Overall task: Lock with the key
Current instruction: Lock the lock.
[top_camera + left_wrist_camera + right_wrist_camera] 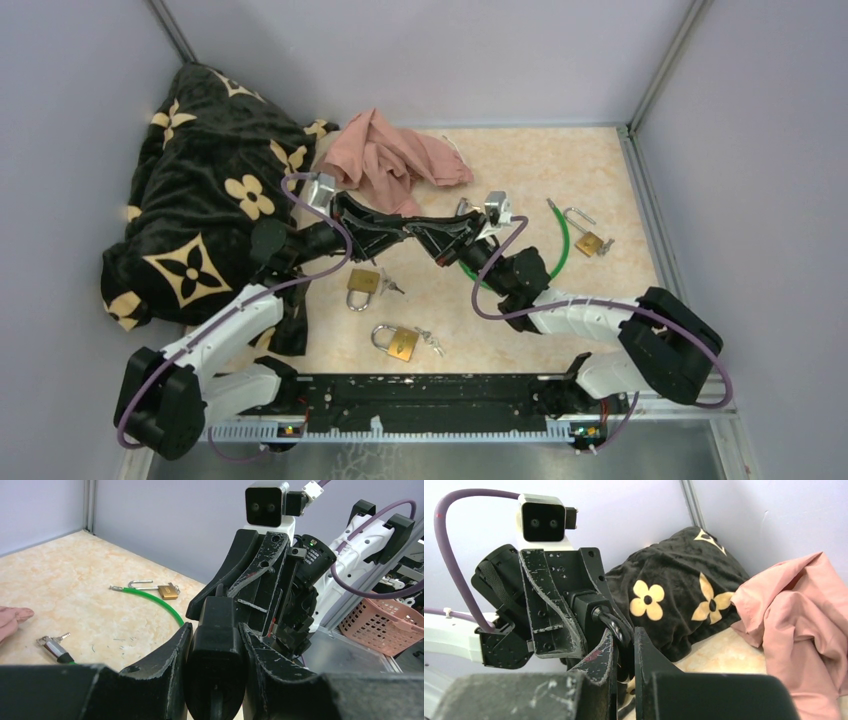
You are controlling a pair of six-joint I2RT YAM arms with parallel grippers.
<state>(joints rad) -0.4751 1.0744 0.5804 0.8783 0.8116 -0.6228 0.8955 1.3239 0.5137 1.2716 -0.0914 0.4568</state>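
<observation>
Now padlock [215, 672] in L end effector [216, 629]

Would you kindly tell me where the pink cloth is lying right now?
In the top view the pink cloth lies near the table's far edge, left of centre, against the black flowered blanket on its left.

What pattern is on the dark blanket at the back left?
The blanket is black with cream flower and star shapes, clearest in the top view.
</observation>
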